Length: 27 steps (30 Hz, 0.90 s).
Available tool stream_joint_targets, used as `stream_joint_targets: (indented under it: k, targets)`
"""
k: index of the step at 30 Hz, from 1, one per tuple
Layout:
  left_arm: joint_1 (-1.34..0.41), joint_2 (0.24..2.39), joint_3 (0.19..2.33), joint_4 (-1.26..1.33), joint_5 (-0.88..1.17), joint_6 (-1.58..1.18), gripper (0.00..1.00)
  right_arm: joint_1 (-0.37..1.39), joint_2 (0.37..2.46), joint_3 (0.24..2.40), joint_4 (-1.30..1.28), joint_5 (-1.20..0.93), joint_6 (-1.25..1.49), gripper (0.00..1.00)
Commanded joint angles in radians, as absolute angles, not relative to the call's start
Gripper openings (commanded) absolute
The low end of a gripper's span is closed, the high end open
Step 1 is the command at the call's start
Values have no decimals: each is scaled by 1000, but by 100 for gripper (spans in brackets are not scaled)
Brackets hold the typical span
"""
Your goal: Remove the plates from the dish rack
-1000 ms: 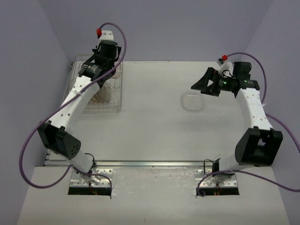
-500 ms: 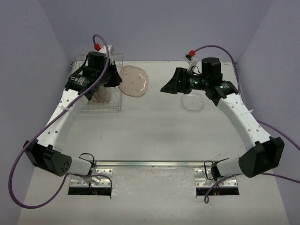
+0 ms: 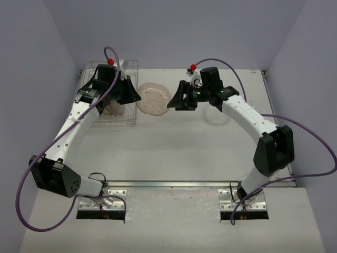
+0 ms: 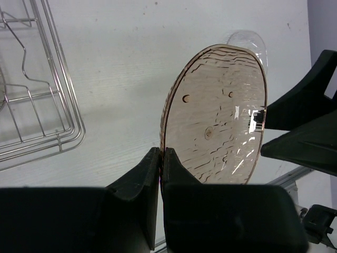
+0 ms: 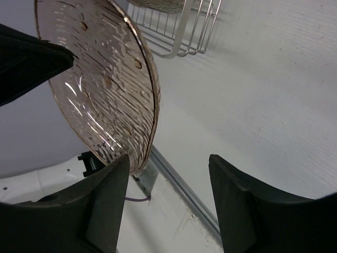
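1. Jaws of my left gripper [image 4: 160,158] are pinched tight on the rim of a pink translucent plate [image 4: 216,116]. They hold it at a tilt in the air, out of the dish rack [image 3: 105,120] and just to its right.
2. Over on the right gripper [image 5: 168,161], the jaws are spread wide and grip nothing. The plate's far rim sits close beside one jaw rather than centred in the gap, and I can't tell whether it touches.
3. I read this as a mid-air hand-over, left to right. That would let the plate go down on the right side of the bench [image 3: 174,153], where a clear plate [image 3: 217,117] already lies flat.
4. To do it well, I'd shift the right wrist sideways until the rim sits mid-gap. Then I'd push in deep enough to cover the rim properly and close before the left lets go.
5. That rim looks thin and slick, so I expect it to pivot under a light, shallow pinch. Both grips should overlap for a beat.
6. More plates [image 3: 111,109] lean in the rack, so I'd call the job partway done.
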<state>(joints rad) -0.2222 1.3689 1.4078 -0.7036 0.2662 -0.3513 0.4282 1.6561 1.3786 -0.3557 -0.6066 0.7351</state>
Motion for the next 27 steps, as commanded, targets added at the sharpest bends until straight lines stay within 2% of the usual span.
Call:
stream_joint_targets:
  k: [1,11,15,17,20,21,22,23,24,27]
  targets:
    - [-224,1367,1407,-628,308,-380,0,430,1677,1453,-288,-626,818,56]
    - [-225,1374,1386,-617,305,-379,0,430,1758,1503,-271,-628,889,40]
    - [-224,1370,1382,-614,306,-375,2,430,1770,1485,-249,-650,902,28]
    - [-224,1368,1376,-610,309,-372,12,430,1770,1483,-245,-651,893,15]
    - [-219,1358,1368,-605,316,-370,38,423,1756,1473,-247,-642,862,1]
    - [-215,1355,1364,-604,318,-368,53,419,1745,1468,-249,-639,852,0]
    - [-206,1354,1361,-605,320,-367,79,413,1734,1463,-253,-637,841,0]
    - [-198,1351,1361,-607,320,-360,97,397,1726,1456,-267,-637,820,0]
    - [-189,1348,1361,-609,310,-350,100,375,1716,1448,-283,-637,788,0]
    - [-161,1345,1389,-629,228,-305,100,280,1691,1444,-353,-633,676,0]
